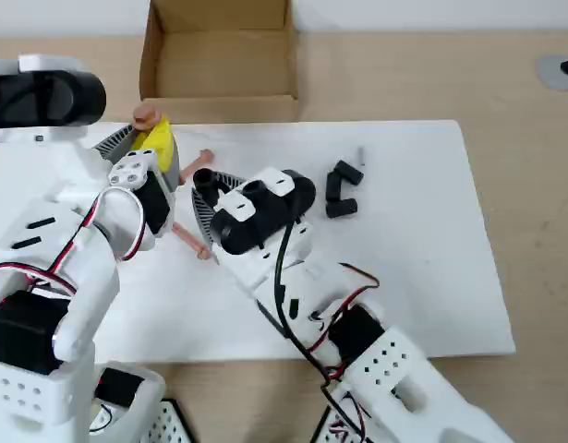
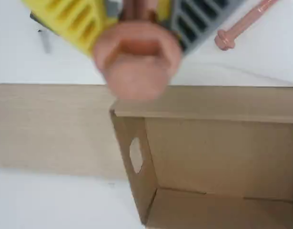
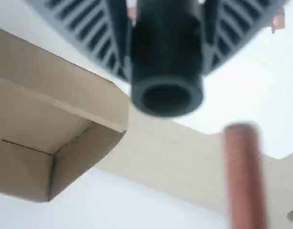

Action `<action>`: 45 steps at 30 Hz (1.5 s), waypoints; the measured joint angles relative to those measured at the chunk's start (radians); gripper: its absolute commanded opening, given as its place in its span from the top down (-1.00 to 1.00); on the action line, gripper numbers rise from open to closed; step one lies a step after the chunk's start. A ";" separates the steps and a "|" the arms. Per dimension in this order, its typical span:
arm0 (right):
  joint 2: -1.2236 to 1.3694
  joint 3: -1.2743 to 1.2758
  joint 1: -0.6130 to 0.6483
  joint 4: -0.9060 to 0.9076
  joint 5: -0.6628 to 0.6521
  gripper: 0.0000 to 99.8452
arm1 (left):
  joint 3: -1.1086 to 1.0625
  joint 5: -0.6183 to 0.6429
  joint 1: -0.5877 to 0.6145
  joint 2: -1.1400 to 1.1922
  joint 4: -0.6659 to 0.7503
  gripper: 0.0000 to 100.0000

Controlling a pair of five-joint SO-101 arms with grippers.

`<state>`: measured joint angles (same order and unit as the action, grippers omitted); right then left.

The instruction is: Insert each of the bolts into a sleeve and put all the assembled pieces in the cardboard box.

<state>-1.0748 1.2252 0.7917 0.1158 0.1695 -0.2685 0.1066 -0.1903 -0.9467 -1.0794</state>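
Left gripper (image 2: 136, 14) clenches a bolt (image 2: 136, 55) (head toward the cardboard box (image 1: 219, 109)); right gripper (image 3: 167, 28) grasps a sleeve (image 3: 166, 76) just beside it, axes seemingly unaligned.

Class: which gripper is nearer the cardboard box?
Left. The left gripper, holding a bolt, is beside the cardboard box; the right gripper, holding a sleeve, is farther off.

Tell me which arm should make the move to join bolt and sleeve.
Probably right. The right gripper holds the black sleeve with the open bore facing out, beside the left gripper, whose pink bolt sticks out head first toward the cardboard box.
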 measured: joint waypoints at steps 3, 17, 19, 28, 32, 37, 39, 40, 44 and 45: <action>0.000 0.014 0.000 0.000 0.000 0.98 | 0.000 0.003 -0.029 0.000 0.000 0.99; 0.000 0.028 0.000 0.000 0.000 0.98 | -0.048 -0.021 -0.057 -0.002 0.026 0.99; 0.000 0.028 0.005 0.000 0.000 0.98 | -0.078 -0.026 -0.057 -0.002 0.064 0.99; 0.000 0.028 0.037 0.000 0.000 0.98 | -0.167 -0.026 -0.057 -0.002 0.166 0.99; 0.000 0.029 0.038 0.000 0.000 0.98 | -0.173 -0.049 -0.057 -0.005 0.161 0.99; 0.000 0.029 0.038 0.000 -0.002 0.98 | -0.173 -0.078 -0.057 -0.011 0.149 0.99; 0.000 0.031 0.038 0.000 -0.002 0.98 | -0.170 -0.078 -0.057 -0.011 0.137 0.99; 0.002 0.031 0.038 0.000 -0.002 0.98 | -0.161 -0.078 -0.057 -0.011 0.121 0.99; 0.002 0.029 0.038 0.000 -0.002 0.98 | -0.109 -0.078 -0.057 -0.011 0.058 0.99; 0.002 0.029 0.038 0.000 -0.002 0.98 | -0.101 -0.078 -0.057 -0.011 0.046 0.99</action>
<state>-1.0733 1.2543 0.8301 0.1158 0.1680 -0.3698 0.0284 -0.2470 -0.9574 -1.0334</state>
